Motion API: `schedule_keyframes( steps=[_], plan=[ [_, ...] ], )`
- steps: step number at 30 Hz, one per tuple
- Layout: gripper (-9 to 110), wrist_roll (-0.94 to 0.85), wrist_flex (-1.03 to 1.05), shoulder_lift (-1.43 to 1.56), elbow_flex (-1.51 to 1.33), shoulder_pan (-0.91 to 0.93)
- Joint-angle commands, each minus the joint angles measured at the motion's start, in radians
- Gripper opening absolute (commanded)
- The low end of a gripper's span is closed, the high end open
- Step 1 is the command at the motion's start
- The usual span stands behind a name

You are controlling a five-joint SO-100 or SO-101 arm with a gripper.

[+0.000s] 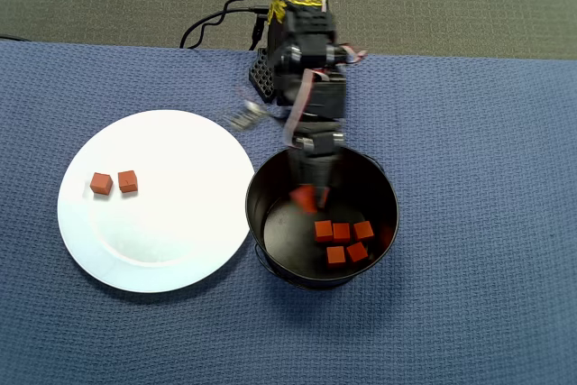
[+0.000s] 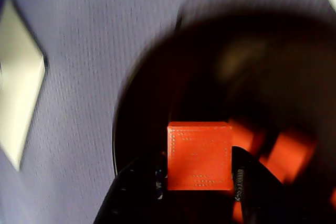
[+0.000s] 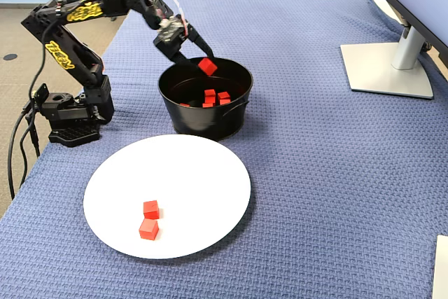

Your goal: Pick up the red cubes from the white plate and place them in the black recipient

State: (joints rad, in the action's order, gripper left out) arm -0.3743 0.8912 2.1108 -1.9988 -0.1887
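Note:
The white plate [image 1: 171,223] lies on the left in the overhead view, with two red cubes [image 1: 101,184] [image 1: 128,180] side by side on it. The fixed view shows the plate [image 3: 196,173] and both cubes [image 3: 150,209] [image 3: 148,228] too. The black pot [image 1: 250,209] stands right of the plate and holds several red cubes [image 1: 343,232]. My gripper [image 1: 306,194] hangs over the pot's far side, shut on another red cube [image 2: 199,156]. That cube is level with the rim in the fixed view [image 3: 207,66]. The pot's dark inside [image 2: 210,77] lies below it.
The arm's base [image 3: 70,120] stands at the table edge behind the pot, with cables [image 1: 216,20] trailing off. A grey monitor foot [image 3: 388,68] sits far right on the blue woven cloth [image 3: 336,194].

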Motion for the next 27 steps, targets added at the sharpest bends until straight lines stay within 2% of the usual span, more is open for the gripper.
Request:
schedule_keyframes(
  steps=[1, 4, 8, 13, 18, 23, 27],
  plan=[
    [32, 0.003, 0.06, -0.017, 0.006, -0.141],
    [39, -0.084, 0.117, -0.005, 0.061, -0.063],
    [41, -0.377, 0.118, -0.012, 0.103, 0.198],
    [38, -0.756, -0.078, -0.057, 0.032, 0.586],
    [28, -1.025, -0.36, -0.166, -0.075, 0.874],
    [24, -1.227, -0.565, -0.334, -0.13, 1.019],
    [27, -1.261, -0.68, -0.425, -0.143, 1.057]
  ],
)
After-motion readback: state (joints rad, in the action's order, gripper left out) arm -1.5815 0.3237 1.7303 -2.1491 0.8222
